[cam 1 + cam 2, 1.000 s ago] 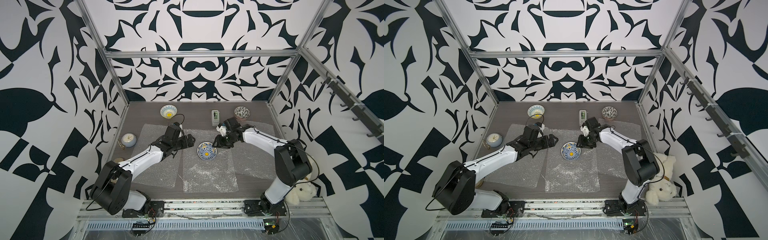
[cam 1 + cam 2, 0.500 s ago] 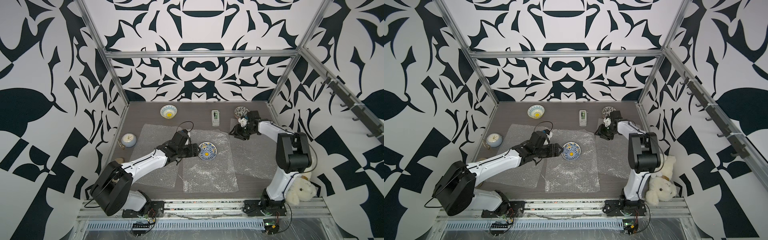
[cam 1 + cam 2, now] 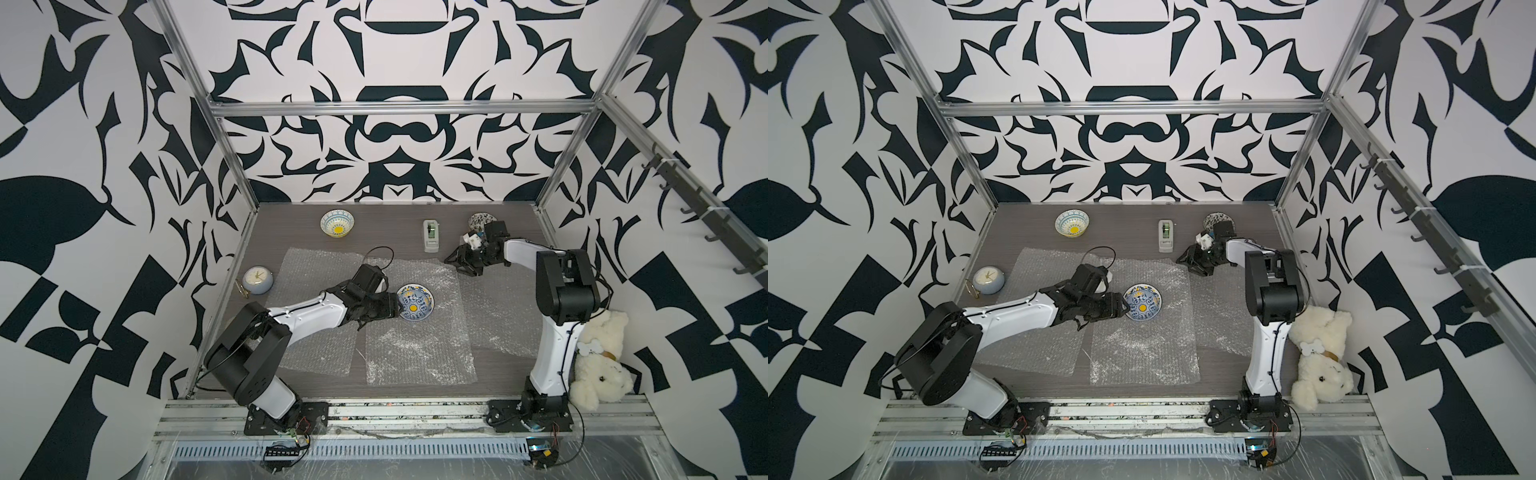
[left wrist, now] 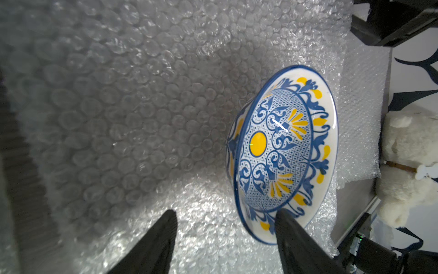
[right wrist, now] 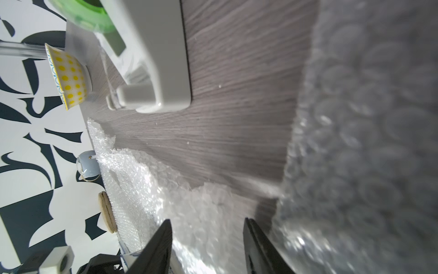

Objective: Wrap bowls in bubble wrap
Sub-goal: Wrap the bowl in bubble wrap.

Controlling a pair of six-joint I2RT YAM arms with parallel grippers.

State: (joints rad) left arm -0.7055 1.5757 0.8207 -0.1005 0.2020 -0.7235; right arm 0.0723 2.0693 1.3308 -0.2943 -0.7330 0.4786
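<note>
The blue-and-yellow bowl [image 3: 415,302] [image 3: 1144,302] [image 4: 282,151] sits upright on the middle sheet of bubble wrap [image 3: 419,349] [image 4: 142,106]. My left gripper [image 3: 397,307] [image 3: 1123,307] [image 4: 226,213] is open at its left edge, one finger [image 4: 291,234] over the rim and the other on the film. My right gripper [image 3: 457,266] [image 3: 1187,264] [image 5: 207,220] hangs open and empty over the far corners of the middle and right sheets [image 3: 498,316]. The white bowl with a yellow centre [image 3: 337,222] [image 5: 68,78] and the floral bowl [image 3: 478,219], half hidden by the right arm, stand at the back. A left sheet [image 3: 316,266] lies under my left arm.
A white tape dispenser [image 3: 431,235] [image 5: 161,59] stands at the back, just beyond my right gripper. A small clock [image 3: 257,280] sits by the left wall. A teddy bear [image 3: 598,357] lies beside the right arm's base.
My left gripper has moved right up to the blue-and-yellow bowl and its jaws have narrowed. My right gripper has left that bowl and drawn back toward the far right.
</note>
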